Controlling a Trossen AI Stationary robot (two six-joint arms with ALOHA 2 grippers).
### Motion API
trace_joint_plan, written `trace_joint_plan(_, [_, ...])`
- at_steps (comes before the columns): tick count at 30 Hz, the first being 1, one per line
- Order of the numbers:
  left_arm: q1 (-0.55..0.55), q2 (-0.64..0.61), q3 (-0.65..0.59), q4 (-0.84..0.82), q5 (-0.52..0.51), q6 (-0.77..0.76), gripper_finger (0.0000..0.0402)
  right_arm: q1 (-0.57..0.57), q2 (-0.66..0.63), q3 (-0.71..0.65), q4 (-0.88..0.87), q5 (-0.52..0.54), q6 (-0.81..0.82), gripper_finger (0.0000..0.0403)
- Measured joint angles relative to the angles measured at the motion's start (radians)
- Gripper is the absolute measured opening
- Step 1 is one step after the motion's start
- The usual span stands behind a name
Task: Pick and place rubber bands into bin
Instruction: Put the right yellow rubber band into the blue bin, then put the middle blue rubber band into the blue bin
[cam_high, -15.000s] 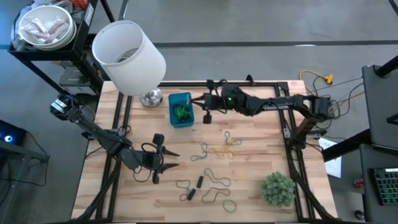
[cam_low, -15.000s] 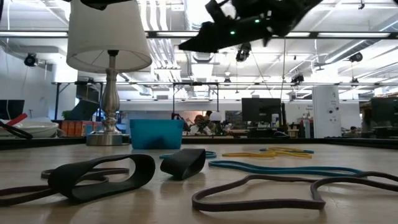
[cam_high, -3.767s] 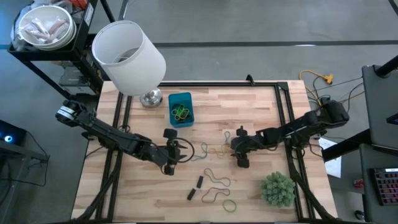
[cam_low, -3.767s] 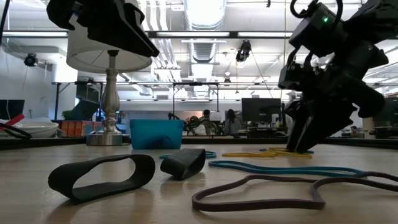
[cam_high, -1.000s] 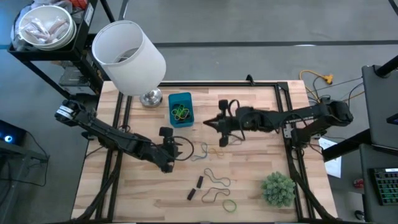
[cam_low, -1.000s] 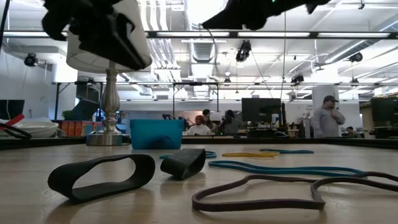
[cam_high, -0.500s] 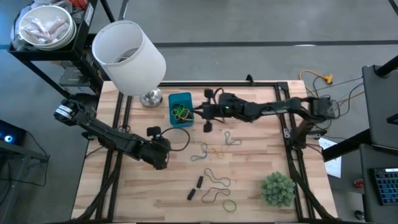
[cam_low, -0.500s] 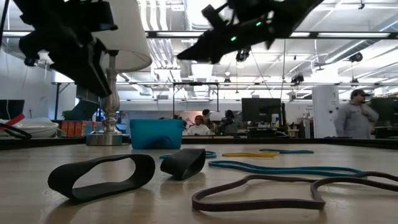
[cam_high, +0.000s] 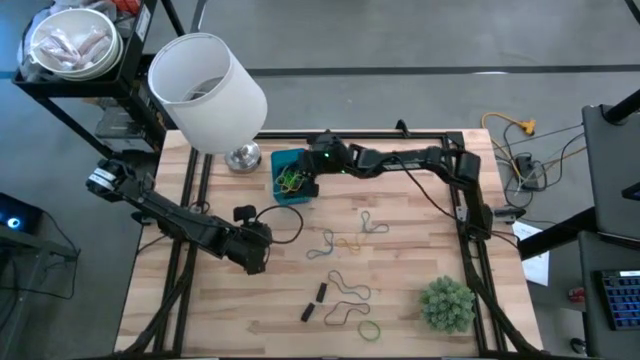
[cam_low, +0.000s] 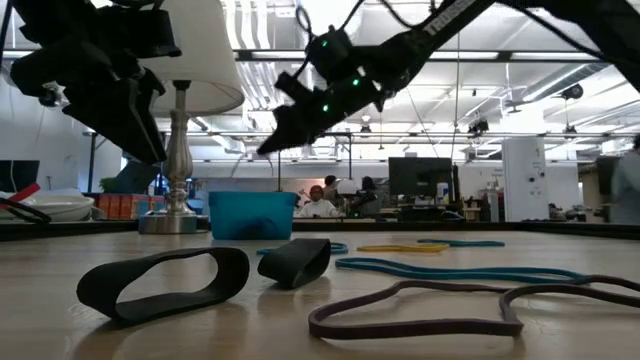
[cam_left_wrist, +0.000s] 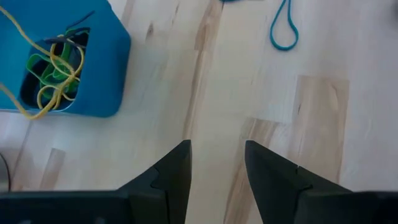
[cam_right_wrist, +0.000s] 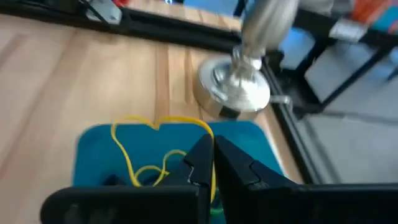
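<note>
Right gripper (cam_high: 306, 186), jaws clamped on a yellow band (cam_right_wrist: 163, 146), hangs over the bin (cam_high: 281, 162), release due next; left gripper (cam_high: 256, 253) waits open-jawed above the tabletop (cam_high: 420, 230).

We are looking at a robotics lab set inside a large open-plan office or workshop hall. Two dark jointed robot arms (cam_high: 190, 226) are mounted on a black metal frame (cam_high: 467, 215) around a pale wooden butcher-block surface (cam_high: 410, 250), with loose cables (cam_high: 520, 150) trailing over a grey concrete floor (cam_high: 400, 50). Across the surface we see exposed ceiling ducts (cam_low: 330, 75), strip lights, dark computer monitors (cam_low: 415, 175) and people seated (cam_low: 318, 203) at desks.
</note>
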Motion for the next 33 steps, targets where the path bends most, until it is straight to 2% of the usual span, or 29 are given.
trace_joint_plan(3, [0.0, 0.0, 0.0, 0.002, 0.0, 0.0, 0.0135, -0.017, 0.03, 0.021, -0.035, -0.02, 0.054, 0.0008])
trace_joint_plan(8, [0.0, 0.0, 0.0, 0.008, 0.003, 0.0, 0.0135, -0.041, 0.044, 0.016, -0.076, -0.131, 0.1, 0.002])
trace_joint_plan(18, [0.0, 0.0, 0.0, 0.009, 0.003, 0.0, 0.0135, -0.047, 0.03, 0.007, -0.107, -0.157, 0.132, 0.0129])
trace_joint_plan(21, [0.0, 0.0, 0.0, 0.022, 0.003, 0.001, 0.0135, -0.047, 0.012, 0.007, -0.164, -0.156, 0.11, 0.0155])
trace_joint_plan(26, [-0.001, 0.0, -0.003, 0.069, 0.004, 0.013, 0.0135, -0.034, -0.072, 0.003, -0.327, -0.155, 0.066, 0.0172])
trace_joint_plan(33, [-0.001, 0.0, -0.011, 0.165, 0.022, 0.093, 0.0135, 0.034, -0.25, -0.054, -0.564, -0.152, 0.008, 0.0167])
